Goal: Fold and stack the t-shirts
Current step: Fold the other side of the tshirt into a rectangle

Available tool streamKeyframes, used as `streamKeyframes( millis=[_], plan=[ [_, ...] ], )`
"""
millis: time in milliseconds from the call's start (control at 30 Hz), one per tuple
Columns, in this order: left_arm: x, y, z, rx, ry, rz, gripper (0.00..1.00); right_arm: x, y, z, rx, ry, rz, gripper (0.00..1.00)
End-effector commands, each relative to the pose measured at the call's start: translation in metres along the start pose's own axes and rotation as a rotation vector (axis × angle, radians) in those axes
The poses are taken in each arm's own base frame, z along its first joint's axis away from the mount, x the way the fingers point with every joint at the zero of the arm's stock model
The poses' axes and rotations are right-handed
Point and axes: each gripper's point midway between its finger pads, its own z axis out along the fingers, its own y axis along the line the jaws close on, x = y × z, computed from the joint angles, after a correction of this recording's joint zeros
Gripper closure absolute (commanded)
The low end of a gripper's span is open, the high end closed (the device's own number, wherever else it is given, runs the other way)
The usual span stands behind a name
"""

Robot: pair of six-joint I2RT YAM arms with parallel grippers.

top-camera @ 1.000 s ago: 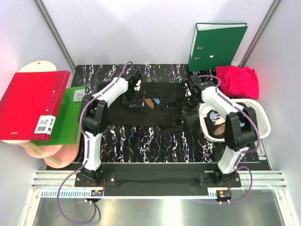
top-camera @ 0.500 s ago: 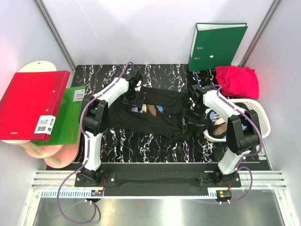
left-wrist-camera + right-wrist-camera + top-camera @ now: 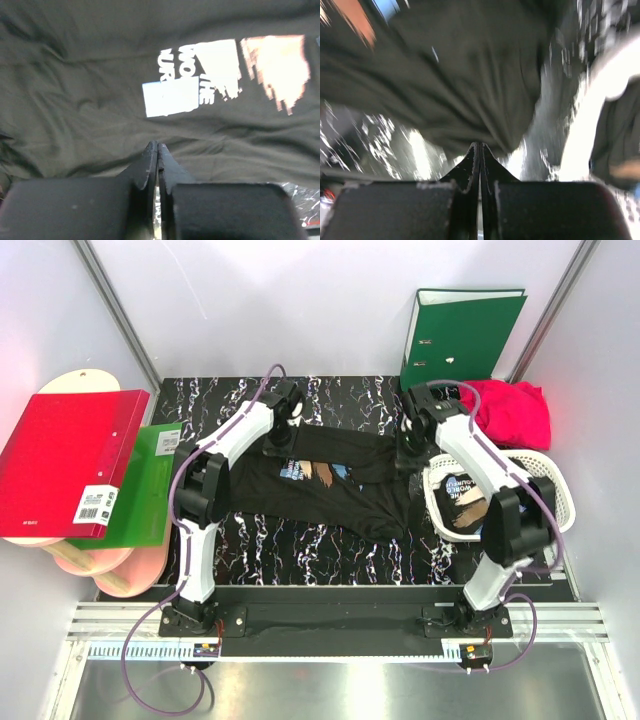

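Note:
A black t-shirt (image 3: 345, 498) lies spread across the marbled table, print (image 3: 315, 472) facing up. My left gripper (image 3: 278, 445) is over its left part, by the print. In the left wrist view it (image 3: 158, 145) is shut, its tips empty above the black cloth (image 3: 100, 100) below the white and tan print (image 3: 220, 75). My right gripper (image 3: 406, 454) is at the shirt's far right edge. In the blurred right wrist view it (image 3: 480, 145) is shut and empty above the black cloth (image 3: 470, 75). A crimson-pink t-shirt (image 3: 506, 411) lies crumpled at the back right. Another black t-shirt (image 3: 462, 502) sits in the basket.
A white lattice basket (image 3: 560, 492) stands at the right edge beside my right arm. A green binder (image 3: 460, 335) stands upright at the back. A red binder (image 3: 65, 460) and a green binder (image 3: 148, 485) lie off the table's left side.
The left gripper shut above the shirt. The right gripper opened, moved toward the back and shut again. The shirt lies about as wide as before with its print still showing.

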Motion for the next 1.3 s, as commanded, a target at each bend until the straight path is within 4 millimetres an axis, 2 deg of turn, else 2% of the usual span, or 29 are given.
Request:
streamKeyframes(
  millis=[0,33,67,100,133,167,200,233,267,300,400,467,533,633,833,967,1067,1100,1133,1267],
  plan=[
    [-0.036,-0.003,-0.047,0.011,-0.171,-0.001,1.00,-0.071,0.001,0.041,0.013,-0.118,0.032,1.00],
    [-0.036,-0.003,-0.047,0.010,-0.172,0.003,1.00,-0.088,0.004,0.043,0.008,-0.140,0.034,1.00],
    [-0.035,-0.001,-0.049,0.005,-0.174,0.004,1.00,-0.095,0.001,0.053,0.024,-0.139,0.044,1.00],
    [-0.033,0.001,-0.048,-0.004,-0.169,0.010,1.00,-0.096,-0.004,0.076,0.045,-0.095,0.048,0.96],
    [-0.031,0.002,-0.047,-0.012,-0.164,0.011,1.00,-0.113,-0.004,0.074,0.043,-0.125,0.057,0.88],
    [-0.030,0.004,-0.049,-0.019,-0.167,0.012,1.00,-0.119,-0.007,0.080,0.049,-0.115,0.062,0.72],
    [-0.027,0.007,-0.048,-0.036,-0.162,0.016,0.82,-0.113,-0.018,0.094,0.085,-0.058,0.073,0.50],
    [-0.025,0.009,-0.048,-0.043,-0.157,0.015,0.70,-0.125,-0.018,0.089,0.087,-0.081,0.077,0.46],
    [-0.025,0.012,-0.050,-0.054,-0.160,0.011,0.45,-0.121,-0.023,0.093,0.101,-0.045,0.074,0.39],
    [-0.022,0.013,-0.049,-0.058,-0.155,0.009,0.37,-0.128,-0.030,0.089,0.139,-0.067,0.075,0.31],
    [-0.020,0.016,-0.047,-0.066,-0.148,-0.001,0.18,-0.134,-0.046,0.078,0.169,-0.081,0.092,0.30],
    [-0.019,0.016,-0.043,-0.066,-0.139,-0.003,0.16,-0.139,-0.054,0.069,0.174,-0.100,0.103,0.30],
    [-0.019,0.015,-0.041,-0.062,-0.135,-0.004,0.15,-0.140,-0.060,0.068,0.191,-0.101,0.103,0.29],
    [-0.023,0.013,-0.037,-0.054,-0.129,-0.002,0.14,-0.135,-0.066,0.079,0.203,-0.069,0.104,0.27],
    [-0.027,0.012,-0.039,-0.054,-0.135,0.011,0.14,-0.120,-0.068,0.123,0.188,0.021,0.131,0.27],
    [-0.026,0.013,-0.040,-0.058,-0.132,0.016,0.13,-0.119,-0.066,0.149,0.167,0.051,0.143,0.29],
    [-0.026,0.015,-0.042,-0.061,-0.136,0.014,0.13,-0.125,-0.062,0.162,0.143,0.050,0.142,0.69],
    [-0.026,0.015,-0.041,-0.061,-0.134,0.013,0.13,-0.132,-0.057,0.160,0.119,0.035,0.139,0.97],
    [-0.026,0.016,-0.042,-0.064,-0.133,0.011,0.13,-0.137,-0.056,0.162,0.110,0.020,0.141,1.00],
    [-0.022,0.016,-0.040,-0.069,-0.122,0.010,0.13,-0.167,-0.053,0.159,0.112,-0.076,0.129,1.00]
  ],
)
